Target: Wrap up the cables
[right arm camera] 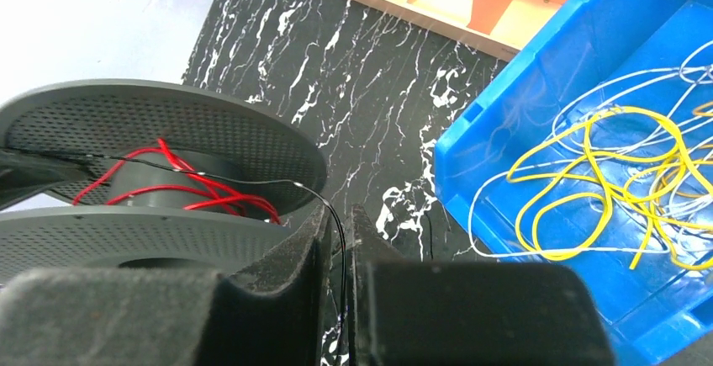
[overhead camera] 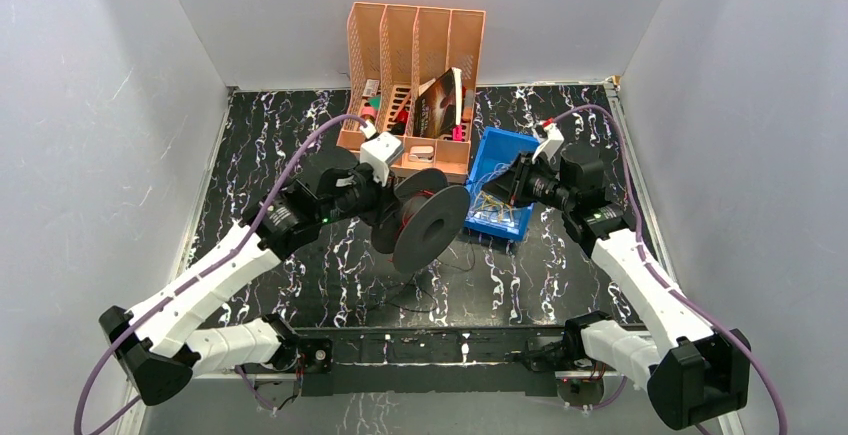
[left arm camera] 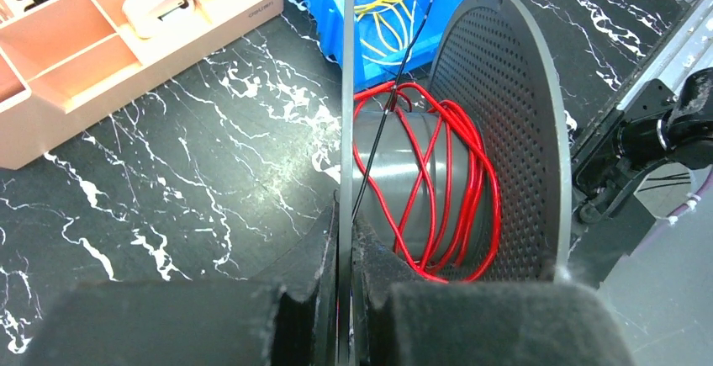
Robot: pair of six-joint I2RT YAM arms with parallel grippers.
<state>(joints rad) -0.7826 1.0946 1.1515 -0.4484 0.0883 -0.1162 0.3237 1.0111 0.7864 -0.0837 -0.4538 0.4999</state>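
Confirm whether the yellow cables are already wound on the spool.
No, the yellow cables lie loose in the blue bin, while the turns on the spool are red cable.

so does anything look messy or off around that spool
Yes: the thin red cable on the dark grey perforated plastic spool is wound loosely, its loops crossing and sagging off the core instead of lying in neat turns. The thin yellow cables in the blue plastic bin lie in a tangle.
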